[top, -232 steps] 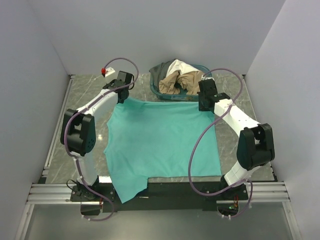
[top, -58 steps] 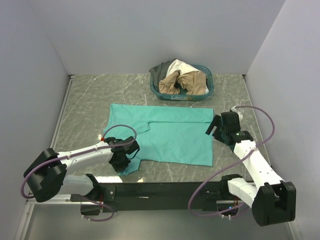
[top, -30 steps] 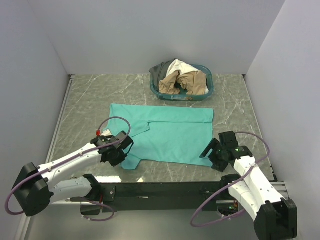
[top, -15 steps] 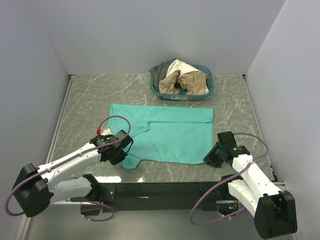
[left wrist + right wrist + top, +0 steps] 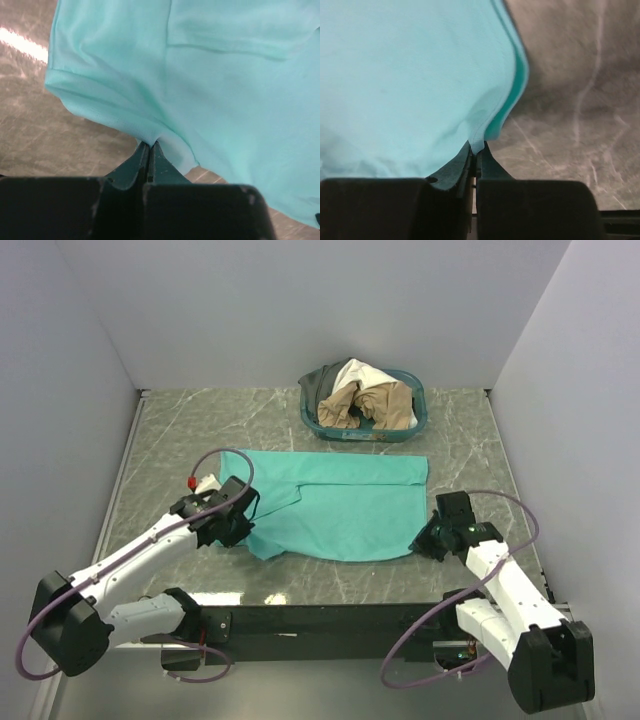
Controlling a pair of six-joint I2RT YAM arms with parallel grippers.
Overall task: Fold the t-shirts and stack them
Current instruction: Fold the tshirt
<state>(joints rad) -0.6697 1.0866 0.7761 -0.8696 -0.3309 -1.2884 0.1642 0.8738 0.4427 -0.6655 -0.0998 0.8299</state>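
– So, where is the teal-green t-shirt point(image 5: 340, 508)?

– On the grey marbled table point(image 5: 170, 440), about in the middle, spread as a wide, fairly flat shape. Its far edge runs straight. Its near edge is pulled up a little at both corners.

– Who has those corners?

– Each arm has one. The left gripper point(image 5: 240, 530) is at the near left corner. In the left wrist view its jaws are pressed together on a thin ridge of the cloth point(image 5: 200, 90) beside a hemmed edge, and the fabric puckers where they bite point(image 5: 149, 145).

– And the right?

– The right gripper point(image 5: 425, 540) sits at the near right corner, jaws closed as well. The right wrist view shows them nipping a doubled edge of the shirt point(image 5: 410, 75). Two layers curl up from the table just at the pinch point(image 5: 476, 147).

– Are both arms low?

– Yes. Both reach out low over the table, the left one stretched from the near left side, the right one bent in from the near right. A purple cable point(image 5: 225, 462) loops above the left wrist.

– What about the other shirts?

– They are heaped in the oval teal-blue basket point(image 5: 312, 420) at the far edge of the table, well apart from the spread shirt. The cream-white shirt point(image 5: 360, 372) lies on top at the back, the tan-beige shirt point(image 5: 378, 400) in front of it, and the dark grey shirt point(image 5: 322, 382) on the left side.
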